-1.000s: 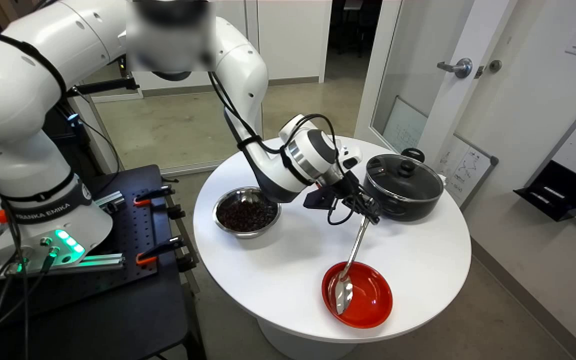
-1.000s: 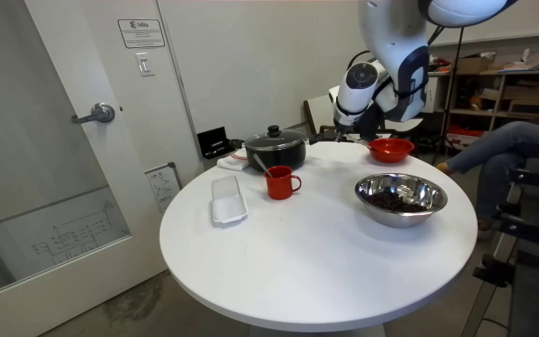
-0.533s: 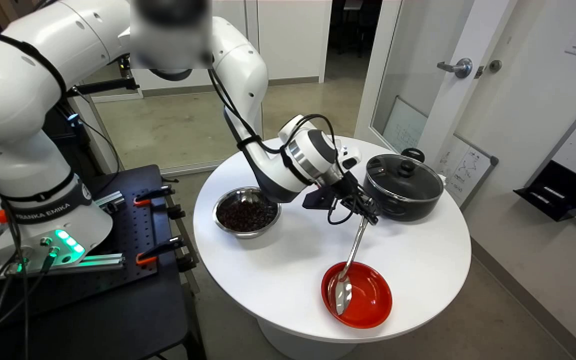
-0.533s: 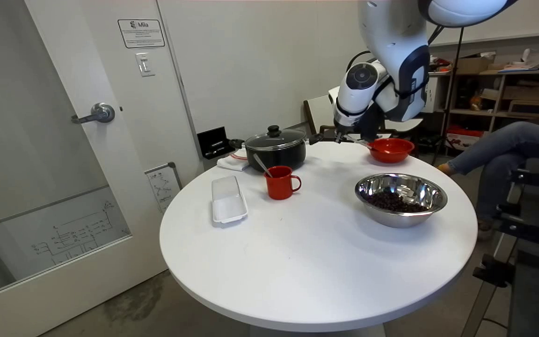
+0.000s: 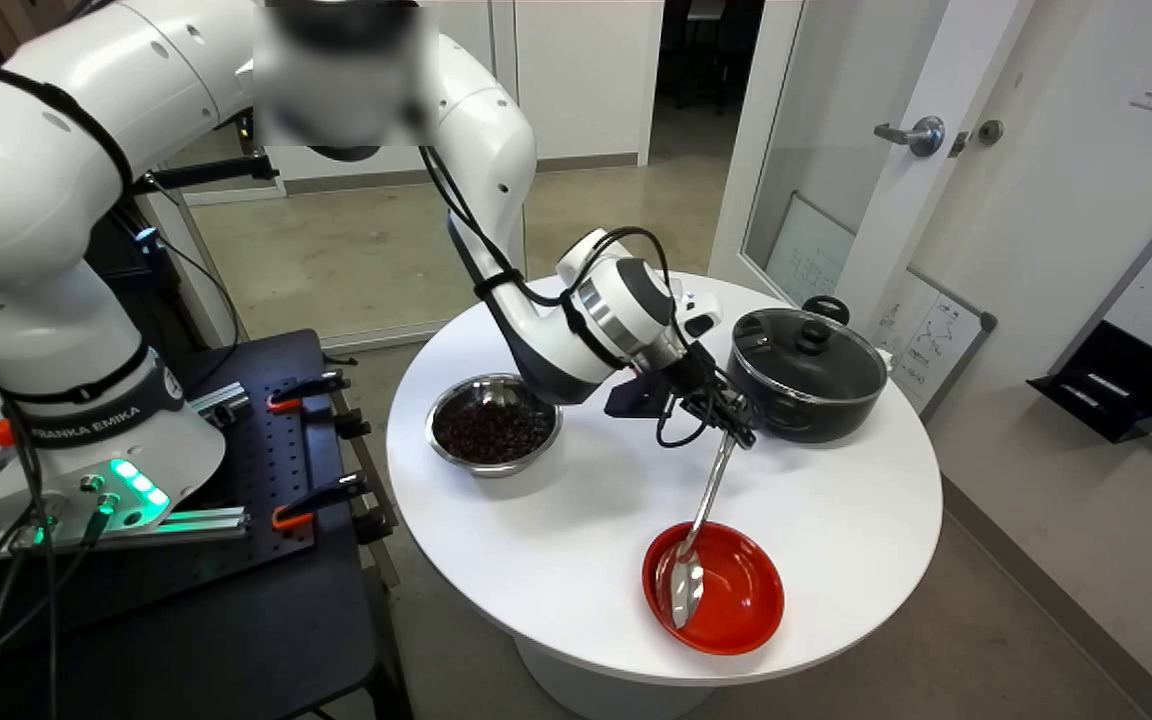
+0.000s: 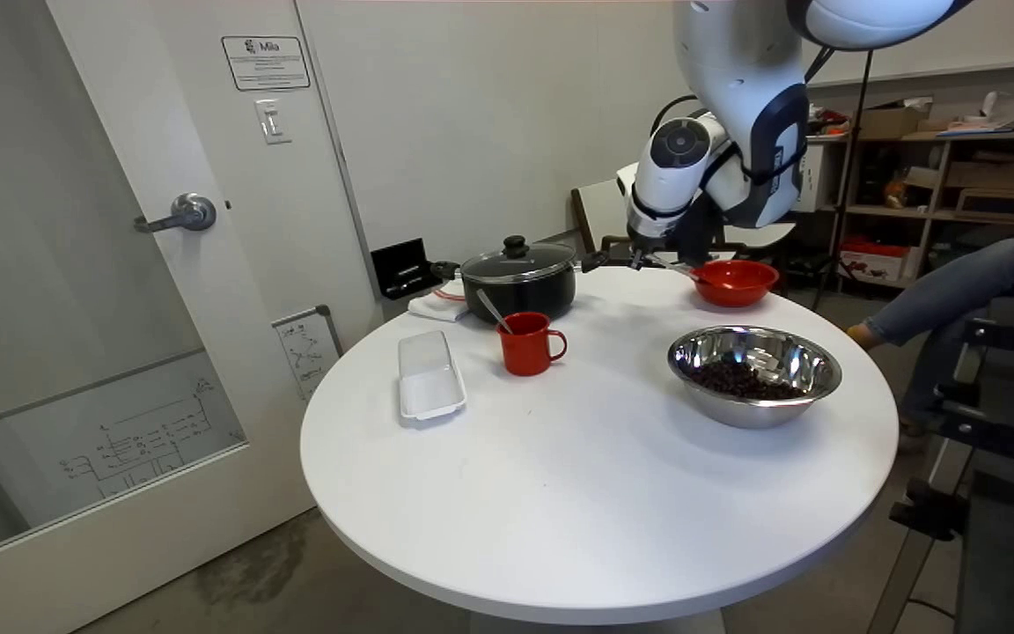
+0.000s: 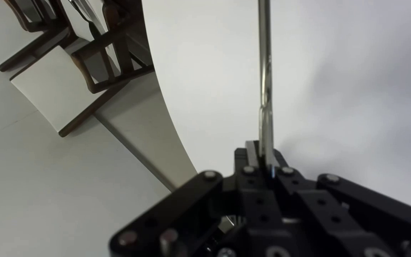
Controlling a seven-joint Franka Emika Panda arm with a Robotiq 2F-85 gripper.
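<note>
Pinching here, right at the tail of the handle (image 7: 265, 53): in the wrist view, a snug squeeze by the gripper (image 7: 263, 157) on a long metal spoon (image 5: 707, 500). Sloping down above the white table (image 5: 556, 540) in an exterior view, over the rim and into the red bowl (image 5: 748, 605), ending in a broad, shiny head (image 5: 688, 590). Touching the bowl's wall or not? Hard to tell.

And for handling? Stiff, surely; light to middling, by the look of it; not fragile. Slick, though! Smooth, narrow, likely to twist or pivot when pinched at just 1 end, with so much weight out at the head. Best taken square across the flat of the handle, a touch nearer the middle for less leverage.

Near the gripper, a lidded dark pot (image 5: 816, 415). Well apart, a steel bowl (image 6: 749, 411) with dark beans (image 6: 736, 379) inside. Also on the table, 1 red mug (image 6: 526, 348) and 1 white container (image 6: 430, 387).
</note>
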